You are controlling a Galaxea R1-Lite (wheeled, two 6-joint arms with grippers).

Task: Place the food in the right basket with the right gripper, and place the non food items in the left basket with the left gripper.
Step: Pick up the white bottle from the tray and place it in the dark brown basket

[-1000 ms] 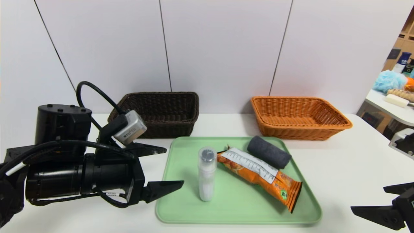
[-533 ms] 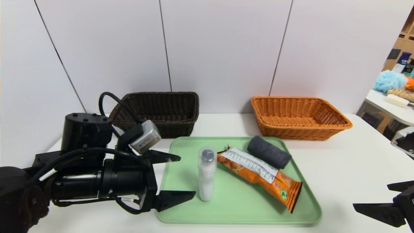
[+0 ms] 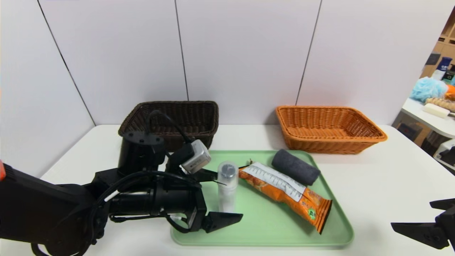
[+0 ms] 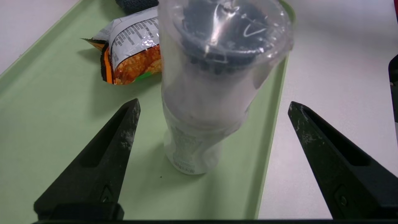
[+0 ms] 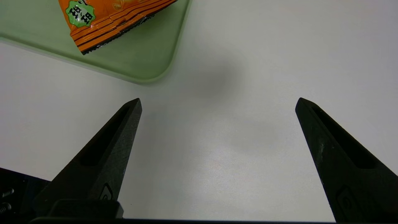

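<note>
Two black fingers of the left gripper (image 3: 218, 197) stand spread wide with nothing between them pressed, and the tube (image 3: 227, 186) sits in the gap: in the head view one tip shows near the tube's cap and the other below its base, at lower centre of the frame. The tube stands upright on the green tray (image 3: 334, 234), long axis vertical, dark cap up, so the gripper meets it side-on from the frame's left; the wrist view confirms this, the tube (image 4: 205, 93) filling the centre between the two prongs, neither of which visibly touches it. The left arm lies low and nearly level across the lower left of the head view, claw pointing toward the frame's right. My judgement is that the tube is the left arm's target, and a squeeze on its mid-body is what remains; it looks light and tall, so an off-centre pinch could tip it. Right of the tube lies the snack (image 3: 284, 188), slanting from centre to lower right, with the cloth roll (image 3: 295, 167) just behind it. The dark basket (image 3: 170, 124) and the orange basket (image 3: 328, 129) wait at the back. The right gripper (image 3: 426, 225) hangs spread and empty at the lower right corner, off the tray, nearest the snack's crimped end (image 5: 102, 21).
</note>
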